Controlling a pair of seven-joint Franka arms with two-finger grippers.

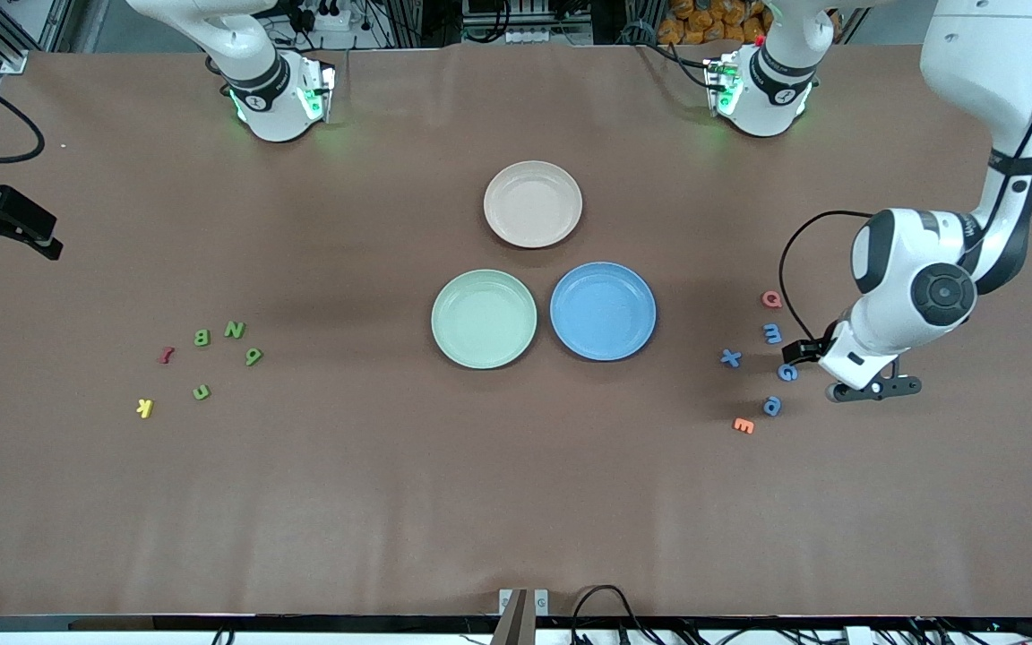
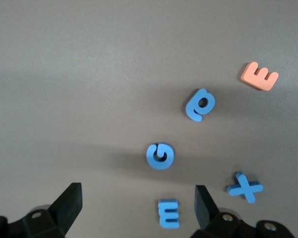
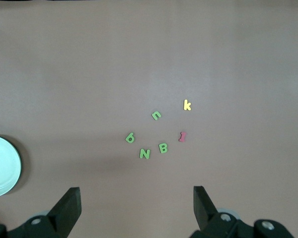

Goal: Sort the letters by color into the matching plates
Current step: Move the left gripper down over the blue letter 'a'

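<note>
Brown matte paper covered the table [image 1: 391, 502], on which three round shallow plates sat in a cluster at mid-table: a pale mint green plate [image 1: 484, 319] beside a medium blue plate [image 1: 603, 311], and a beige-pink plate [image 1: 533, 204] farther from the front camera than both. All three plates held nothing. Four small flat green foam letters [image 1: 227, 354] lay scattered toward the right arm's end of the table, with a red letter [image 1: 167, 355] and a yellow letter k [image 1: 145, 408] beside them. Four small flat blue foam letters [image 1: 771, 367] lay toward the left arm's end, with a pink letter [image 1: 772, 299] farther from the front camera and an orange letter E [image 1: 743, 425] nearer to it. The left gripper [image 1: 874, 387] hung low just beside the blue letters, on the side away from the plates, jaws spread wide and holding nothing; its wrist view showed the blue G-shaped piece [image 2: 160, 155] ahead of its fingers [image 2: 69, 203]. The right gripper [image 3: 136, 208] was high over the table, jaws likewise spread wide and holding nothing, green letters well below it.
</note>
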